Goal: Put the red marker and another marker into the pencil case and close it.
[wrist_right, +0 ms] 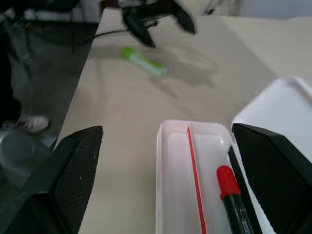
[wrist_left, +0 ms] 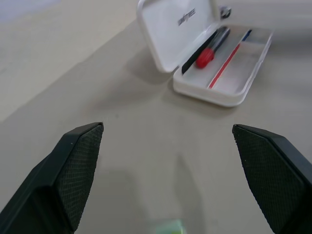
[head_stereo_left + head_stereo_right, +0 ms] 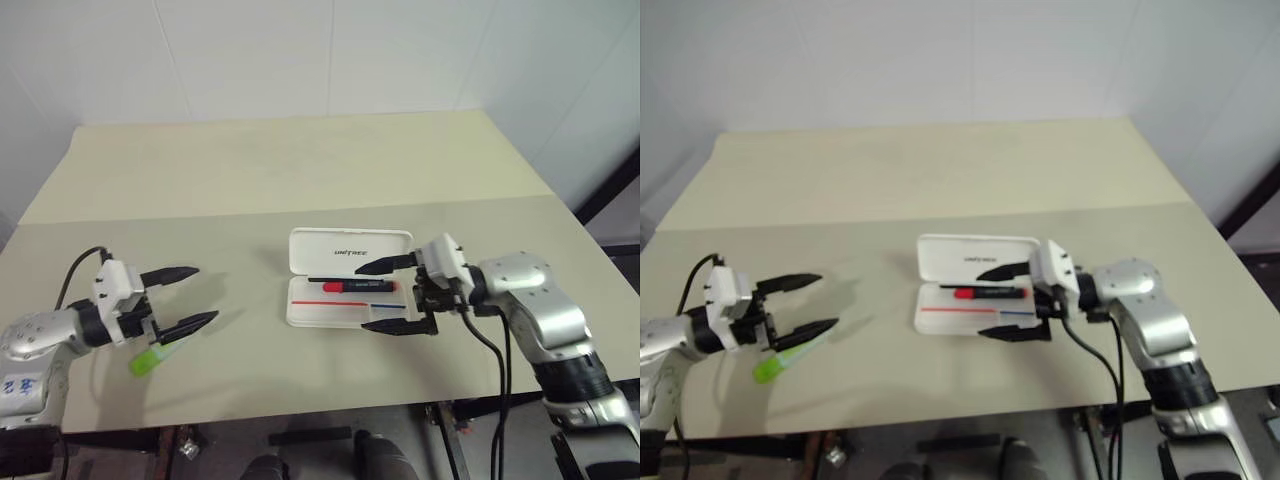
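The white pencil case (image 3: 348, 275) lies open on the tan table (image 3: 300, 170), lid up, with the red marker (image 3: 352, 287) inside, just ahead of the right gripper (image 3: 384, 295), whose fingers stand wide apart and empty. The lime-green highlighter (image 3: 151, 359) lies just under the left gripper (image 3: 186, 297), fingers also spread, nothing between them and the case.

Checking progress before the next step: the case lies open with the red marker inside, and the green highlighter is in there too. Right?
Not quite. The pencil case is open with the red marker inside, but the green highlighter lies on the table beneath the open left gripper, as the left eye view shows.
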Robot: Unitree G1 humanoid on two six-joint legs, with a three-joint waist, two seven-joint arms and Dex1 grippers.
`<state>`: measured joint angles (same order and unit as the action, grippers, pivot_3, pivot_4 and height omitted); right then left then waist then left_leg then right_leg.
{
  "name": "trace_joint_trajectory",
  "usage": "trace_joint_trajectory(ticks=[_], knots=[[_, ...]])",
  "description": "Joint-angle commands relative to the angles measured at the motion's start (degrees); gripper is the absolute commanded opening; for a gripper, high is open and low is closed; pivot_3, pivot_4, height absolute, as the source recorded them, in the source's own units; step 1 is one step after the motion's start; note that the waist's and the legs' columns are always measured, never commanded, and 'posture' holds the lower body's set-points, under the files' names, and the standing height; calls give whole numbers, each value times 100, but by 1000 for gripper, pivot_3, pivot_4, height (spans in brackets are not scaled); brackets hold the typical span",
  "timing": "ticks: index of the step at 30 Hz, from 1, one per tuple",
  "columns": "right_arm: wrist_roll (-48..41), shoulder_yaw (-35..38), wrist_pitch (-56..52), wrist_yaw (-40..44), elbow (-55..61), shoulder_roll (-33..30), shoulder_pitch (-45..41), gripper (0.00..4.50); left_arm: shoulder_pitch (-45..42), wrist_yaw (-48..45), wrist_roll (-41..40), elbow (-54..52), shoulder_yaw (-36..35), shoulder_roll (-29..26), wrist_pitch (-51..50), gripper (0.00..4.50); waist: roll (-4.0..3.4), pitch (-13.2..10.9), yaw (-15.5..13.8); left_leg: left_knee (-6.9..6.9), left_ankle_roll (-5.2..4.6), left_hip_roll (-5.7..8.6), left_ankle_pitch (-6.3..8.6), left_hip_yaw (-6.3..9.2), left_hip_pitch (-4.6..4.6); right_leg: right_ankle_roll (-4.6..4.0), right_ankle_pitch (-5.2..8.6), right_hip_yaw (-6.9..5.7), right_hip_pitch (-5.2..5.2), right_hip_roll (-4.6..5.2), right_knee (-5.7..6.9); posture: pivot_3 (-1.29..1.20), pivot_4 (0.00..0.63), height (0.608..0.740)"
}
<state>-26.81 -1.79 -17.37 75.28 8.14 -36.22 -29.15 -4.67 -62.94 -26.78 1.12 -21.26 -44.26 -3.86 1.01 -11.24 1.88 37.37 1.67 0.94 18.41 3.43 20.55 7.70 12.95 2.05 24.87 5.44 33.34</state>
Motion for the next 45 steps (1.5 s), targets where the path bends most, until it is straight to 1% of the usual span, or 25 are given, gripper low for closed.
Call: trace_joint_trajectory(ticks=[1,3,6,8,11,16,20,25,26,27,31,35,36,40,45], knots=[[-380,680,-276,-525,543,-213,128,4487,479,134,-91,-230,-465,16,151,4500,0,0,-13,0,0,-2,0,0,-3,-1,1,0,-1,-2,-4,0,150,740],[-406,986,-345,-720,530,-387,244,4487,813,231,-55,-247,-591,113,217,4500,0,0,-33,-2,1,-2,0,-2,-13,-7,4,0,-7,-1,-16,0,150,740],[-288,1246,-186,-769,413,-665,520,4487,1337,401,-12,-379,-717,292,286,4500,3,2,-45,0,1,-2,0,-2,-19,-7,4,0,-21,-1,-26,0,150,740],[-253,1274,-102,-816,404,-734,611,4487,1531,538,-13,-438,-782,392,311,4500,4,2,-52,-2,-1,-1,1,-1,-23,-7,4,-2,-30,1,-34,0,150,740],[-246,1208,-77,-923,466,-685,603,4487,1703,584,116,-193,-720,516,544,4500,4,2,-47,1,-1,-1,1,-2,-23,-6,3,-1,-30,1,-33,0,150,740],[-236,1070,-51,-1037,508,-640,524,4487,1439,516,350,497,-458,504,974,4500,3,2,-42,2,-1,-1,0,-3,-26,-6,3,-1,-31,-1,-28,0,150,740],[-264,1040,-87,-1083,554,-668,457,4487,1127,441,513,1251,-297,459,1275,4500,4,2,-43,1,-1,0,0,-3,-26,-5,2,-1,-31,-1,-28,0,150,740],[-295,1072,-106,-1113,573,-727,441,4487,911,369,502,1718,-208,484,1374,4500,4,3,-43,-3,-1,-1,0,-3,-25,-4,2,-1,-30,0,-32,0,150,740],[-318,1093,-119,-1111,581,-741,442,4500,903,344,470,1734,-194,500,1345,4114,4,3,-43,-3,-1,-2,0,-2,-26,-4,1,-2,-30,0,-32,0,150,740],[-339,1115,-121,-1100,578,-755,443,4500,909,324,443,1727,-182,515,1319,3897,4,3,-42,-2,-1,-2,0,-2,-26,-4,1,-2,-31,0,-31,0,150,740],[-463,1155,-115,-926,540,-834,490,4500,958,326,368,1646,-165,567,1278,2662,4,3,-42,-1,-1,-2,-1,-2,-31,-5,2,-1,-31,1,-19,0,150,740],[-543,1059,-55,-652,595,-938,581,4500,989,347,349,1623,-149,579,1281,1311,4,3,-42,2,-1,-3,-4,-1,-40,-12,5,-1,-32,-1,3,0,150,740],[-563,1034,-53,-608,598,-938,579,4500,986,363,351,1613,-141,586,1284,1088,4,3,-41,2,-1,-3,-5,0,-42,-14,5,-1,-32,-1,6,0,150,740],[-474,947,71,-472,549,-913,548,4500,960,472,367,1459,-81,624,1235,1101,4,3,-40,9,-1,-3,-7,-1,-43,-15,3,-1,-35,-1,9,0,150,740],[-306,913,328,-397,271,-897,505,4500,814,494,212,898,-4,594,1006,1101,5,4,-68,10,-1,-1,-7,2,-38,-14,3,-2,-35,0,6,0,150,740]])
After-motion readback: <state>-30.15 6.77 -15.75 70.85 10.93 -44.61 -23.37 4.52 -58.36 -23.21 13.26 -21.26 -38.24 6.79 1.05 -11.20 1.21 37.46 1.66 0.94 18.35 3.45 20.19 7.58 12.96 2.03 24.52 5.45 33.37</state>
